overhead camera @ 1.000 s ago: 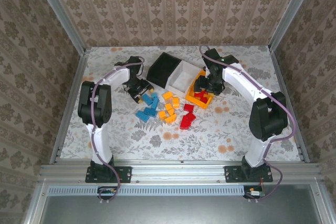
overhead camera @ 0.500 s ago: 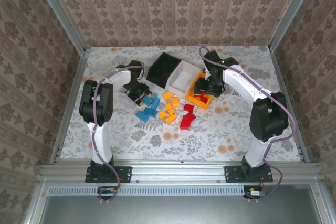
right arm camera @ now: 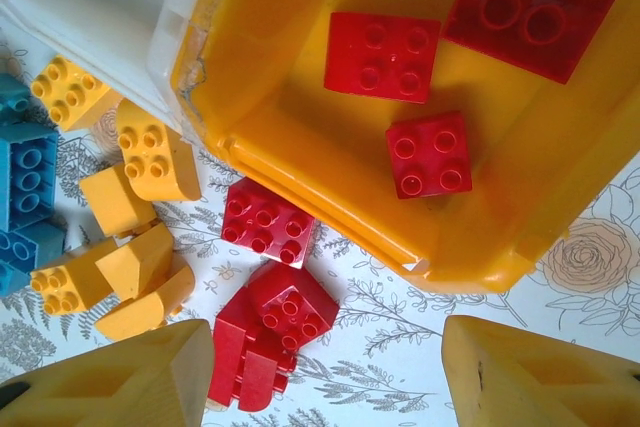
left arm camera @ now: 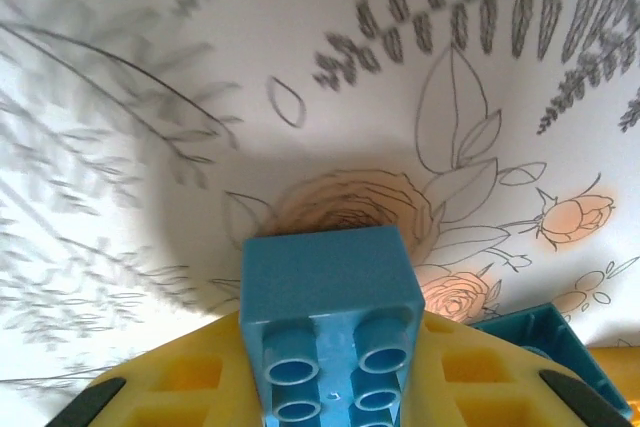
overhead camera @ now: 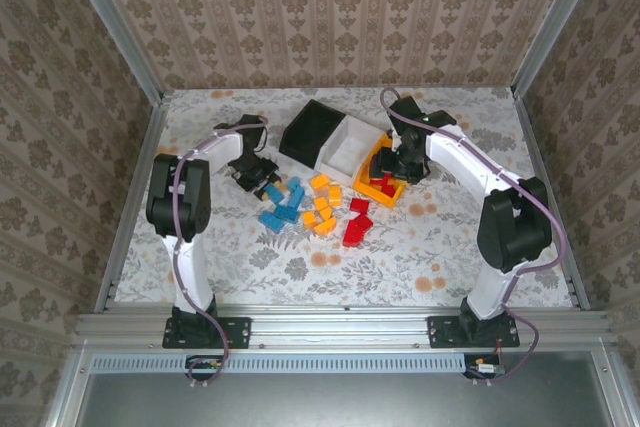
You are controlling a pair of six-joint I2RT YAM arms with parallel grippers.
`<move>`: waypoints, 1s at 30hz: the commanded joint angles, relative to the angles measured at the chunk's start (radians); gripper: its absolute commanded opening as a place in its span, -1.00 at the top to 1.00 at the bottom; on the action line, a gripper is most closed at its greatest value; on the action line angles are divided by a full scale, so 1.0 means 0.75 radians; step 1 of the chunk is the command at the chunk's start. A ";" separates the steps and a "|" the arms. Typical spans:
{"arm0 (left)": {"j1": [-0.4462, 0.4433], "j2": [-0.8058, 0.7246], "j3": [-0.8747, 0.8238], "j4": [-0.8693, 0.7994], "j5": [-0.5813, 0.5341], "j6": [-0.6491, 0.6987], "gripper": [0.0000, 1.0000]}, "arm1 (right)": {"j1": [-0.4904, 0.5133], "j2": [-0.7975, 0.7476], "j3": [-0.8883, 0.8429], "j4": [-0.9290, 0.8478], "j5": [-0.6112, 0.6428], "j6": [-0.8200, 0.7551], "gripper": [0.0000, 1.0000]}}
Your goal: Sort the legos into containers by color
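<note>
In the left wrist view my left gripper is shut on a blue lego, gripped between its yellow fingers just above the floral table cover. From above, that gripper sits at the left edge of the blue legos. Orange-yellow legos and red legos lie to their right. The black container, white container and orange-yellow container stand in a row behind them. My right gripper is open above the orange-yellow container's near wall. Three red legos lie inside it.
Loose red legos lie on the table just outside the orange-yellow container, under my right gripper. Orange-yellow legos and several blue ones lie further left. A corner of the white container adjoins it. Papered walls enclose the table.
My left gripper has closed on the blue lego and shifted slightly to the left, away from the pile. The right arm has barely moved.
</note>
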 commanded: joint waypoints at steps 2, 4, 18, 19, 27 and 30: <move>0.031 -0.199 0.093 0.042 -0.078 0.171 0.45 | -0.008 -0.106 -0.040 -0.019 0.013 0.017 -0.25; 0.027 -0.196 0.200 0.069 -0.072 0.250 0.45 | -0.006 -0.131 -0.066 -0.031 0.019 0.018 -0.25; -0.084 0.502 1.335 -0.136 0.001 0.537 0.46 | -0.005 -0.349 -0.197 -0.115 0.103 0.106 -0.25; -0.091 0.551 1.412 -0.162 0.010 0.536 0.46 | -0.006 -0.365 -0.210 -0.115 0.114 0.116 -0.25; -0.127 0.675 1.498 -0.156 0.085 0.522 0.43 | -0.004 -0.449 -0.295 -0.112 0.170 0.175 -0.26; -0.131 0.687 1.494 -0.154 0.101 0.522 0.30 | -0.004 -0.451 -0.310 -0.104 0.169 0.186 -0.27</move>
